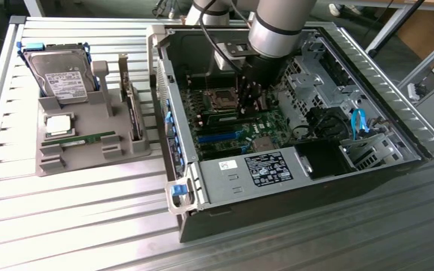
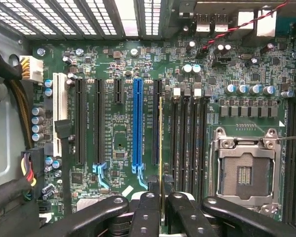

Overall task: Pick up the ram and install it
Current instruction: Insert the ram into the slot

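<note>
My gripper (image 1: 250,104) is down inside the open computer case (image 1: 398,121), over the motherboard (image 2: 113,143). Its two inner fingers (image 2: 149,200) are shut on the ram (image 2: 161,138). The wrist view shows the ram edge-on, as a thin green stick with a yellowish edge running away from the fingertips. My gripper (image 2: 161,186) holds it above the board, beside the row of black memory slots (image 2: 187,138) and between them and a short black slot. Whether the stick touches the board I cannot tell.
An empty silver processor socket (image 2: 244,168) lies beyond the memory slots, and a long blue slot (image 2: 137,123) lies on the other side. On the exterior view's left, a grey holder (image 1: 89,155) carries a hard drive (image 1: 60,76), a square silver chip (image 1: 59,125) and another green stick (image 1: 77,140).
</note>
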